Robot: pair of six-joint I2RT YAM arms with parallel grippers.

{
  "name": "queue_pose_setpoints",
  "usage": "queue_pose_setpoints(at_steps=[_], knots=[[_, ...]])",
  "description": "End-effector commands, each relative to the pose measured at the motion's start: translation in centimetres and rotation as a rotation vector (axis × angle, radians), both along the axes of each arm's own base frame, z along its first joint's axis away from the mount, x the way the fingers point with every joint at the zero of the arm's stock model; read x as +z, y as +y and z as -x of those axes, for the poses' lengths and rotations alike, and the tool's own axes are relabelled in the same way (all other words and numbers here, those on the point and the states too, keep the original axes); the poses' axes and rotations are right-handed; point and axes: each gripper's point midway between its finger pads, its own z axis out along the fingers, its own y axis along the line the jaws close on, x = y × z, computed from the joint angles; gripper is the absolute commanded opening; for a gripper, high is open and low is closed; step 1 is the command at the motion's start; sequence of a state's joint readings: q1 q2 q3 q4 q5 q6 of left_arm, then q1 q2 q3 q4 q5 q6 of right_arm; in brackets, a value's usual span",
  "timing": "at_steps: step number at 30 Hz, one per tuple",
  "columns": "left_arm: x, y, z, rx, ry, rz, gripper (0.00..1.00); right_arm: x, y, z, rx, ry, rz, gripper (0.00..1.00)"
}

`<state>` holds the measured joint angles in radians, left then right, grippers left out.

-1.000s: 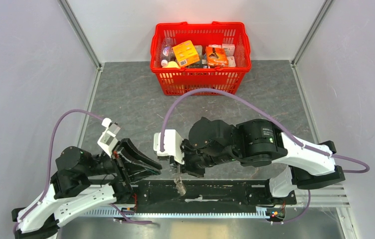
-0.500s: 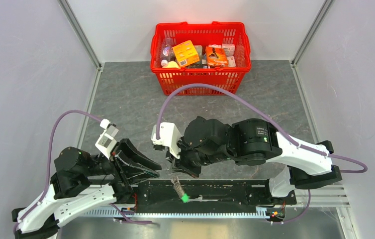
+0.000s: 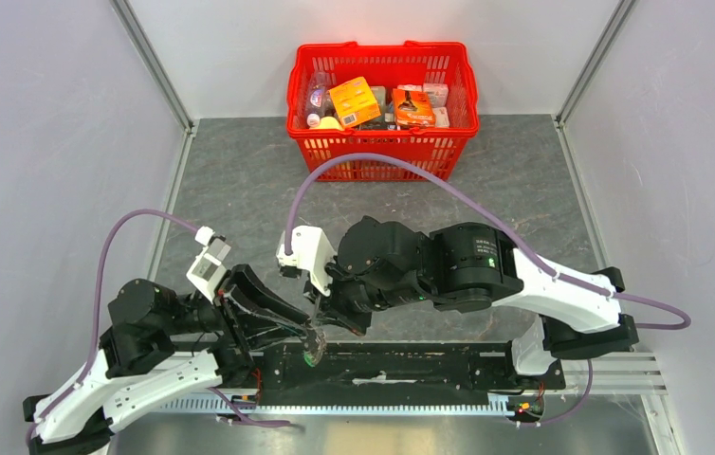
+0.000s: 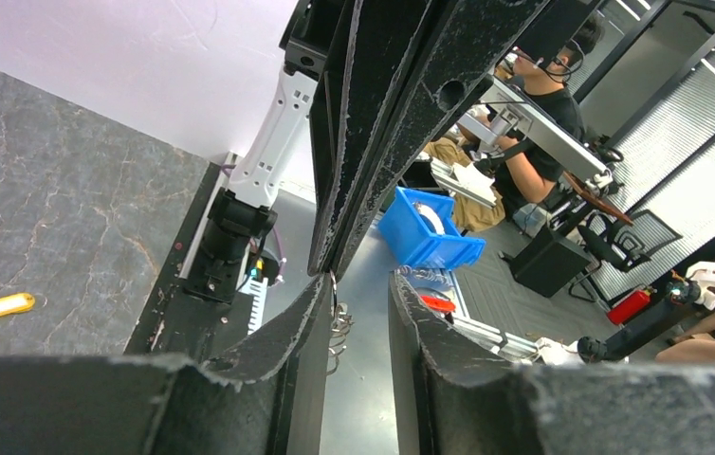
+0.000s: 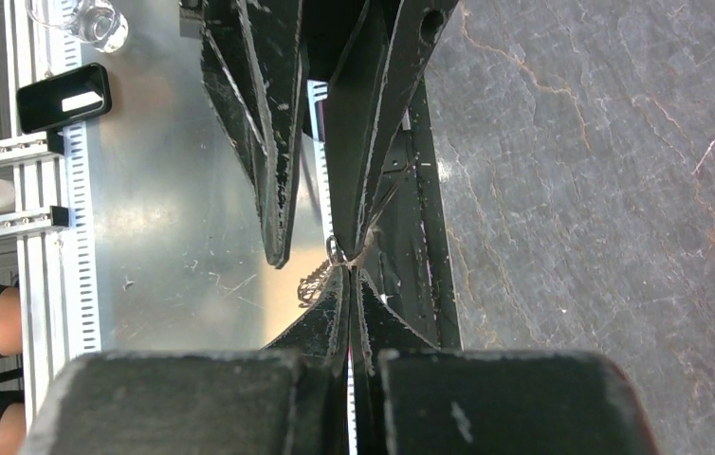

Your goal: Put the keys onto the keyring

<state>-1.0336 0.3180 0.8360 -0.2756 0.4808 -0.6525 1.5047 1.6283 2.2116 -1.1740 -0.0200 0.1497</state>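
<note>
My right gripper (image 5: 349, 272) is shut on the keyring (image 5: 333, 252), a thin metal ring with a short chain (image 5: 314, 282) and a bit of beige strap at the tips. In the top view the right gripper (image 3: 320, 320) meets my left gripper (image 3: 304, 334) above the black base plate. My left gripper (image 4: 358, 303) is open, and the keyring (image 4: 333, 286) rests against the inner face of its left finger. The yellow-orange key (image 4: 3, 305) lies on the grey table. The green key is not clearly seen; there is only a greenish glint (image 3: 312, 358) under the ring.
A red basket (image 3: 382, 152) full of packaged goods stands at the back middle. The black base plate (image 3: 430, 365) and a metal rail run along the near edge between the arm bases. Grey walls close in the left and right sides.
My right gripper has moved left and slightly back with the keyring, bringing it between the left gripper's fingers. The green tag that hung below it half a second ago no longer shows clearly.
</note>
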Motion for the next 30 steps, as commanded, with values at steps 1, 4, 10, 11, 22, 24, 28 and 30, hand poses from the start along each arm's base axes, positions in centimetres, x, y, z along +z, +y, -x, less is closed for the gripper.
queue_pose_setpoints(at_steps=[1,4,10,11,22,24,28,30], knots=[[0.3,-0.4,-0.1,-0.011,-0.041,0.010,0.34,3.3,0.8,-0.5,-0.030,0.003,-0.119,0.00],[0.0,-0.5,-0.1,-0.013,-0.039,0.005,0.31,3.3,0.9,-0.6,-0.032,0.003,-0.121,0.00],[-0.2,-0.7,-0.1,-0.016,-0.040,-0.003,0.11,3.5,1.0,-0.6,-0.035,0.005,-0.126,0.00],[-0.2,-0.7,-0.1,-0.017,-0.042,-0.003,0.05,3.5,0.9,-0.6,-0.035,0.005,-0.126,0.00],[-0.2,-0.6,-0.6,0.013,-0.049,-0.005,0.02,3.7,0.2,0.2,0.006,0.028,-0.154,0.11],[-0.1,-0.6,-0.6,0.013,-0.049,-0.003,0.02,3.7,-0.1,0.4,0.014,0.032,-0.161,0.20],[0.2,-0.4,-0.4,0.011,-0.055,0.010,0.02,4.4,-0.7,1.0,0.045,0.041,-0.213,0.36],[0.2,-0.5,-0.5,0.011,-0.054,0.013,0.02,4.7,-0.9,1.3,0.056,0.046,-0.234,0.41]])
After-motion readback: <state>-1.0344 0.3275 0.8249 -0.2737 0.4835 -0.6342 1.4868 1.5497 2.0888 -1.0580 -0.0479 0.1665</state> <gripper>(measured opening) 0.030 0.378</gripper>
